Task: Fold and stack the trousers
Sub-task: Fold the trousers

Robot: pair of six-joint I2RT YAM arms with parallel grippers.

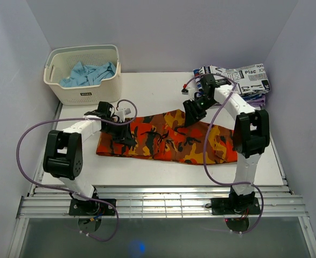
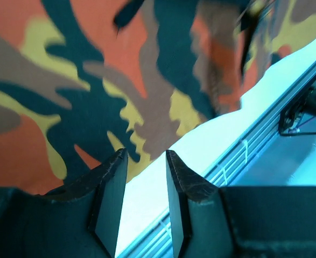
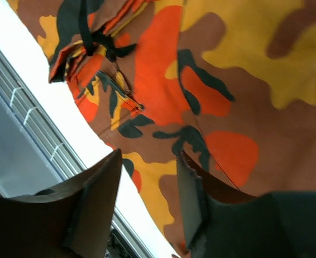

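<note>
**Item:** The trousers (image 1: 168, 138) lie as one long band across the middle of the table (image 1: 147, 88).

**Grippers:** The left gripper (image 1: 124, 133) stands over the band's left part. The right gripper (image 1: 192, 115) stands at its far edge. Both have their fingers parted with nothing between them.

**Risk:** A pinch may catch only the top layer, so the layers slide apart and the fold goes crooked. The loose dark cord may also snag.

**Materials:**
- The trousers are limp woven cloth in orange, yellow, brown and black camouflage, softly creased, with a stitched pocket seam.
- The table is smooth and white.
- A folded stack (image 1: 238, 80) of printed cloth sits at the far right.
- A perforated cream basket (image 1: 82, 75) at the far left holds a blue garment.
</note>
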